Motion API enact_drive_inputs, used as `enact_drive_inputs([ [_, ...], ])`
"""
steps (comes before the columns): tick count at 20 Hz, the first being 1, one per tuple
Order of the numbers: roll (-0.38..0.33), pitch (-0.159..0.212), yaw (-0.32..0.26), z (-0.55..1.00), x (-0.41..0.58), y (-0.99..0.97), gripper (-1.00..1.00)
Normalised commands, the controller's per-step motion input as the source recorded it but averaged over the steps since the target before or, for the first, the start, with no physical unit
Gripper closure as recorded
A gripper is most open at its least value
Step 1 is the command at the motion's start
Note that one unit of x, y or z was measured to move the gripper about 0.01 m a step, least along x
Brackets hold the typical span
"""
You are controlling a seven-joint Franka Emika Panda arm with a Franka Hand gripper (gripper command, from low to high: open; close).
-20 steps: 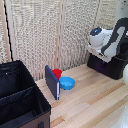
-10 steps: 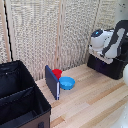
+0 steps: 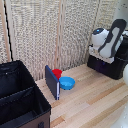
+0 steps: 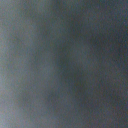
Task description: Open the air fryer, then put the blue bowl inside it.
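The air fryer is a black box on the wooden table at the exterior view's right. The white arm hangs right over it. My gripper is down at the fryer's upper front, and its fingers are too small and dark to read. I cannot make out the air fryer handle, nor whether the drawer is out. The blue bowl sits upright on the table near the middle, well apart from the gripper. The wrist view is only a grey-blue blur.
A red round object lies just behind the bowl. A dark blue flat panel stands on edge beside it. A black fabric bin with compartments fills the exterior view's left. A slatted screen closes the back.
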Motion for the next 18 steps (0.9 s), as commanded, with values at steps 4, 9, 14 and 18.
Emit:
enact_drive_inputs([
  [4,0.37,0.131,-0.189,0.0,0.0,0.15,1.0],
  [9,0.296,0.024,-0.175,0.24,-0.019,0.32,1.0],
  [14,0.129,-0.089,-0.108,0.72,-0.262,0.54,1.0],
  [18,0.038,-0.127,-0.04,0.92,-0.395,0.69,1.0],
])
